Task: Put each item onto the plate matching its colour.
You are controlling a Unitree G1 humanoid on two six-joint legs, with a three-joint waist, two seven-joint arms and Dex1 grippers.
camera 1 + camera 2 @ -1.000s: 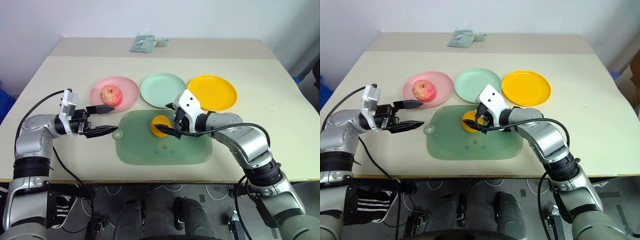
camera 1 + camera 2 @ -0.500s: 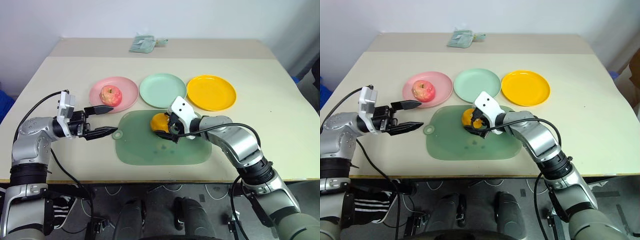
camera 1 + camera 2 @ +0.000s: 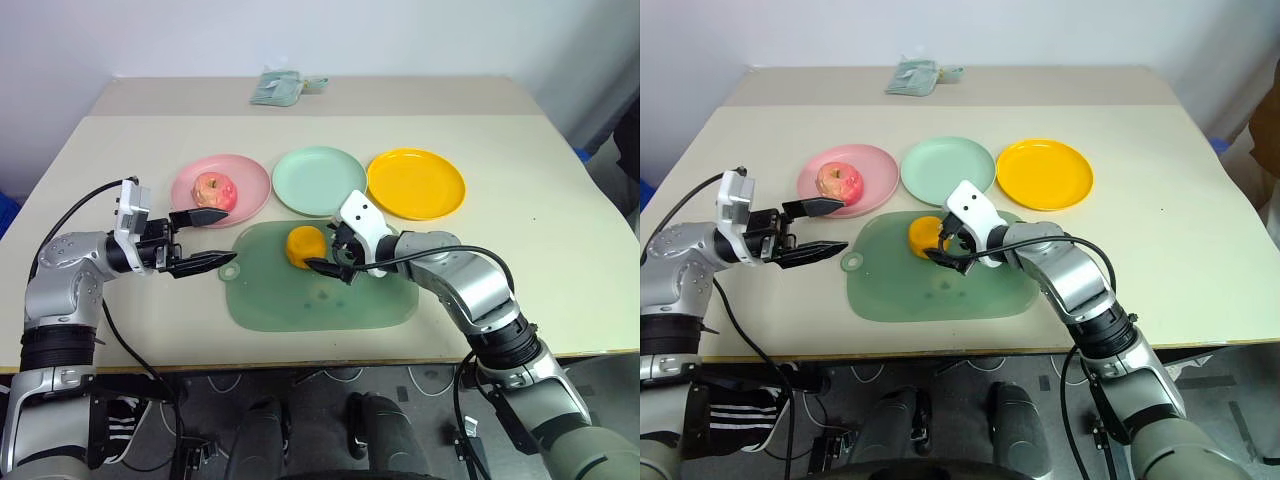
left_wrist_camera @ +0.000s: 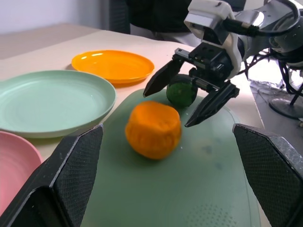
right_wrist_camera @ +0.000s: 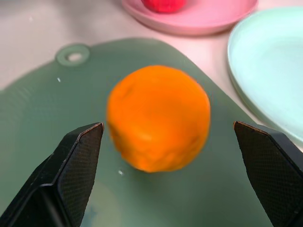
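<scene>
Orange fruit [image 3: 305, 245] on green mat [image 3: 300, 300], just ahead of right end effector [image 3: 328, 255], fingers spread, gripping nothing

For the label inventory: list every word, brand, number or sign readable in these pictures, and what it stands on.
No readable text anywhere.
Folded greenish packet at the table's far edge: any print is too small to read.
Plates, mat, toy foods and both end effectors: no lettering shows.
</scene>
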